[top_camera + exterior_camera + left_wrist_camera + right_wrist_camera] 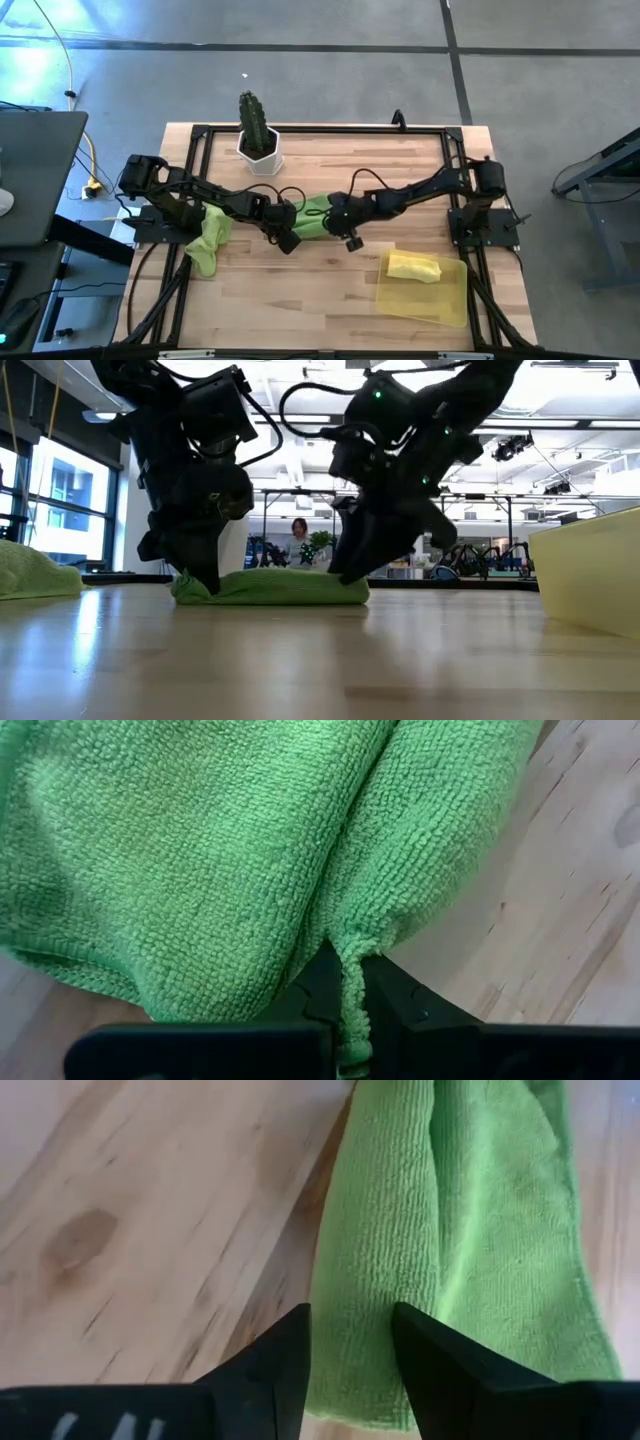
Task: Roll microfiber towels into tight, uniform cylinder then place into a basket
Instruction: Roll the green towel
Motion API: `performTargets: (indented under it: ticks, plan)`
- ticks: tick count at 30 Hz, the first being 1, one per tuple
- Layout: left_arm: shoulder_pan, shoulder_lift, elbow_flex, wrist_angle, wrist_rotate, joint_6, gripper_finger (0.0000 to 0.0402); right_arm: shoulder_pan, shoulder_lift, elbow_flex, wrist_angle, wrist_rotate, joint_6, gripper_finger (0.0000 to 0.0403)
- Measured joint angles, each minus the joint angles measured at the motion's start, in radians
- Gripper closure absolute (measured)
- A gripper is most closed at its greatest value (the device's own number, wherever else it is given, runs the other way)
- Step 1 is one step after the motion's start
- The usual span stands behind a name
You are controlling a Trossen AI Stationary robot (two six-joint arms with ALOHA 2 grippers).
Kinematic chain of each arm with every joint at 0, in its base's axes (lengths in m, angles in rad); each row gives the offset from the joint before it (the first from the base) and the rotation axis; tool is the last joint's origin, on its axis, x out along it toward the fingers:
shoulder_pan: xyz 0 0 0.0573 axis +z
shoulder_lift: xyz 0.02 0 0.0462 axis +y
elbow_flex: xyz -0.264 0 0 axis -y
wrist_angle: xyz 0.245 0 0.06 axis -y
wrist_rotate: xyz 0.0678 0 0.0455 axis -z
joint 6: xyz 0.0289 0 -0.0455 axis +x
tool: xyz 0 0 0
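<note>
Left jaws [345,1015]: pressed together, pinching an edge of the green towel [312,215]
Right jaws [350,1370]: spread, straddling the towel's other end, no grip visible
Green towel: mid-desk [300,300], between the two arms, well left of the basket [455,300]
Long axis: runs from one arm to the other
Nearer arm: right, basket on its side
Yellow towel [413,266]: rolled, in the basket
Spare green towel [207,240]: left of the basket, beyond the left arm
</note>
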Motion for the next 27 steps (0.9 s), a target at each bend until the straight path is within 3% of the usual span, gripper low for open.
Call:
performTargets:
  ticks: [12,21,27]
  plan:
    - [0.001,0.002,0.008,-0.004,0.016,-0.007,0.0391,-0.034,0.029,0.002,-0.032,-0.006,0.0,0.0265]
    - [0.001,0.007,0.027,-0.009,0.026,-0.008,0.0391,-0.04,0.085,0.006,-0.025,-0.008,0.011,0.0197]
    - [0.002,-0.007,0.028,-0.004,0.069,-0.008,0.0358,-0.044,0.088,0.006,-0.034,-0.008,0.05,0.0213]
